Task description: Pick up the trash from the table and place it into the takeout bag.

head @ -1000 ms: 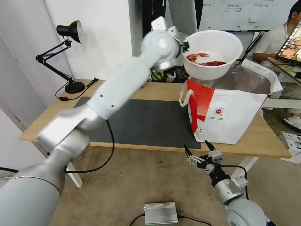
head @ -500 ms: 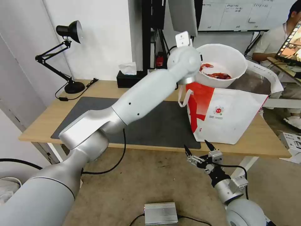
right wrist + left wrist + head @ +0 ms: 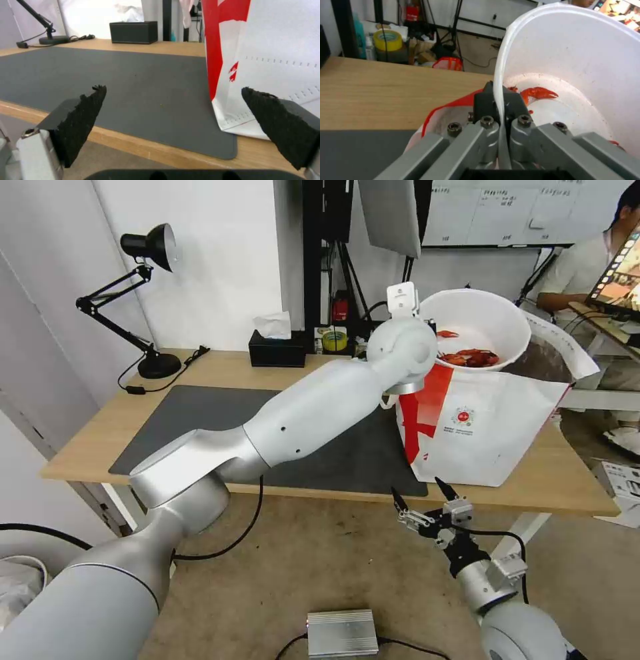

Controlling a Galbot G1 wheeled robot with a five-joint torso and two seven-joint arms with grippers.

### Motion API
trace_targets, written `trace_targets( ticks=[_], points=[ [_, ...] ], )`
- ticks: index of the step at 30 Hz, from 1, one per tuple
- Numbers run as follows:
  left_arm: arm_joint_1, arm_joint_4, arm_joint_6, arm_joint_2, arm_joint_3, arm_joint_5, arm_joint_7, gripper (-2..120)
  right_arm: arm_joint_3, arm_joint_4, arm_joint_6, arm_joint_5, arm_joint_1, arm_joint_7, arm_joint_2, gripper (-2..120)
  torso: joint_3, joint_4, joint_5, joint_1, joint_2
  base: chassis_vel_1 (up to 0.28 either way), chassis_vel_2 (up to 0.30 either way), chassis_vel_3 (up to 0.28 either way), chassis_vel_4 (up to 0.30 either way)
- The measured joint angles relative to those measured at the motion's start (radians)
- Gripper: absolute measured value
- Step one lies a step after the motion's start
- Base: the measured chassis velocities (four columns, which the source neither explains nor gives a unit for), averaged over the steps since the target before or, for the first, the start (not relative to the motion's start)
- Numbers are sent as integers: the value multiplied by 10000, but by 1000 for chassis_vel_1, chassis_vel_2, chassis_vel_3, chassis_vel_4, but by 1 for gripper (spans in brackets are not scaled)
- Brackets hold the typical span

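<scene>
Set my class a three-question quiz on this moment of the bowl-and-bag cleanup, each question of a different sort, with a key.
1. True or false: the left gripper is clamped on the rim of the white bowl.
2. Multiple choice: the right gripper is A) inside the takeout bag, B) open, at the table's front edge, C) shut on a napkin.
3. Fill in: the bowl holds red ______ shells.

Key: 1 true; 2 B; 3 crayfish.
</scene>
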Motion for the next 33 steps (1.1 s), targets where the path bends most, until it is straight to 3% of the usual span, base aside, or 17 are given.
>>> trace_targets(
  ticks=[15, 22, 28, 33],
  points=[
    [-282, 24, -259, 65, -147, 123, 30, 0, 0, 0, 0, 0, 1, 0, 0, 100, 1, 1, 0, 0, 0, 0, 0, 0, 0],
    [-326, 52, -340, 218, -19, 815, 84, 0, 0, 0, 0, 0, 0, 0, 0, 100, 1, 1, -1, 0, -1, 0, 0, 0, 0],
    [-322, 246, -608, 194, 130, 1525, 479, 0, 0, 0, 0, 0, 0, 0, 0, 100, 1, 1, -1, 0, 0, 0, 0, 0, 0],
    [-212, -158, -656, 384, 342, 1568, 610, 0, 0, 0, 0, 0, 0, 0, 0, 100, 1, 0, -1, 0, 0, 0, 0, 0, 0]
  ],
)
